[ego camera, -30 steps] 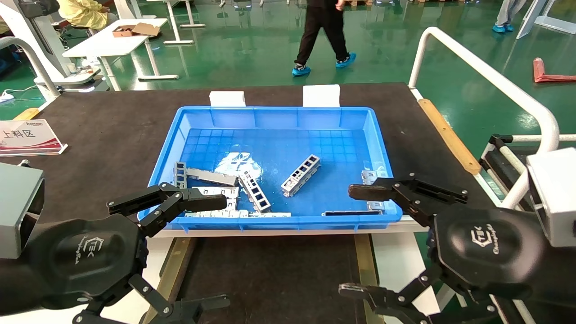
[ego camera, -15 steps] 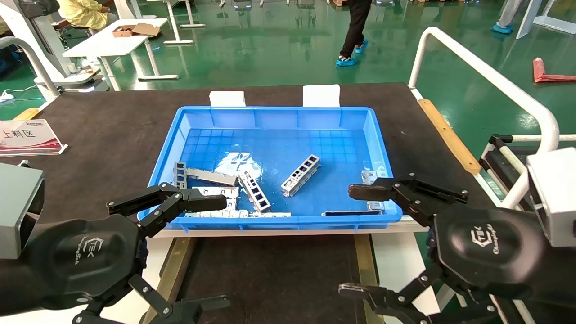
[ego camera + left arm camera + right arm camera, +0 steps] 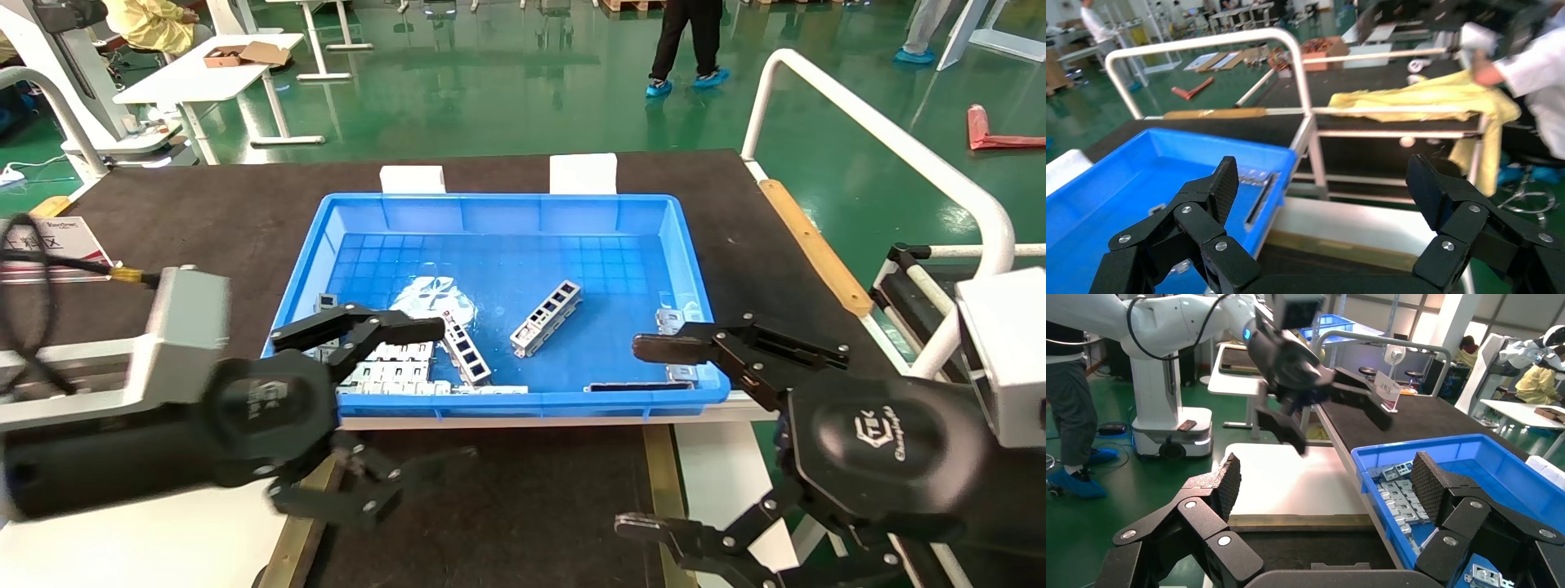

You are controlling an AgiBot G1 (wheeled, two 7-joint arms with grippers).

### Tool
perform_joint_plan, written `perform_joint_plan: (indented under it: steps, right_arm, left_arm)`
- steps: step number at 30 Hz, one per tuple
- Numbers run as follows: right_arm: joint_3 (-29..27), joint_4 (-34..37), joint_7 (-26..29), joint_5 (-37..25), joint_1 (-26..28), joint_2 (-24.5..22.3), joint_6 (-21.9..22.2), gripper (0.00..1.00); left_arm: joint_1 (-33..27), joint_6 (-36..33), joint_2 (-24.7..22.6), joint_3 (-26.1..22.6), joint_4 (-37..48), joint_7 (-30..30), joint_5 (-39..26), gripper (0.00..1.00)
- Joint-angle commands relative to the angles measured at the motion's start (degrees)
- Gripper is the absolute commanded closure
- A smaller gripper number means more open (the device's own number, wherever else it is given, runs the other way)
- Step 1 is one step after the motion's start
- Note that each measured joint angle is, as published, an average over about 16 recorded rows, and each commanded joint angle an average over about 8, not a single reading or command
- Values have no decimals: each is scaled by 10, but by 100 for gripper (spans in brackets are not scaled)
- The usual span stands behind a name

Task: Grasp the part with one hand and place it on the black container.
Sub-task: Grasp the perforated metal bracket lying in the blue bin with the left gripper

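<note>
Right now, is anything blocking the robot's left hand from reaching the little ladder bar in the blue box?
Nothing visible blocks it. The left end effector, open, hangs over the blue bin's near-left corner. The part lies alone mid-bin on bare floor. Another windowed bar and flat strips lie nearer the end effector, below a raised approach.

Glossy blue plastic bin (image 3: pixel 688 269), dull silver metal part (image 3: pixel 546 318), matt black felt tray (image 3: pixel 507 506)

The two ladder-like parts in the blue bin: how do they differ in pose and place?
The middle part lies alone on the bin floor, pointing far-right; the left part points far-left and touches the pile of strips. The left gripper, jaws open, is close to the left part, far from the middle one. Both are silver-grey with square windows.
</note>
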State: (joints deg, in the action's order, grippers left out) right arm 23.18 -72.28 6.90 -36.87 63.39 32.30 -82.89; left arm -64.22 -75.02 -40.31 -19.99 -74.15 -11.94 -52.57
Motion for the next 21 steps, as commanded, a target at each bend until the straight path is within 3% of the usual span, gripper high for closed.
perform_joint_plan:
  steps: [1, 8, 21]
  right_arm:
    - [0, 0, 0, 0, 0, 0, 0, 0]
    - [0, 0, 0, 0, 0, 0, 0, 0]
    - [0, 0, 0, 0, 0, 0, 0, 0]
  left_arm:
    - [-4, 15, -10, -7, -1, 0, -17, 0]
    - [-35, 74, -62, -46, 22, -12, -104, 0]
    - [-99, 212, -202, -115, 138, -45, -254, 0]
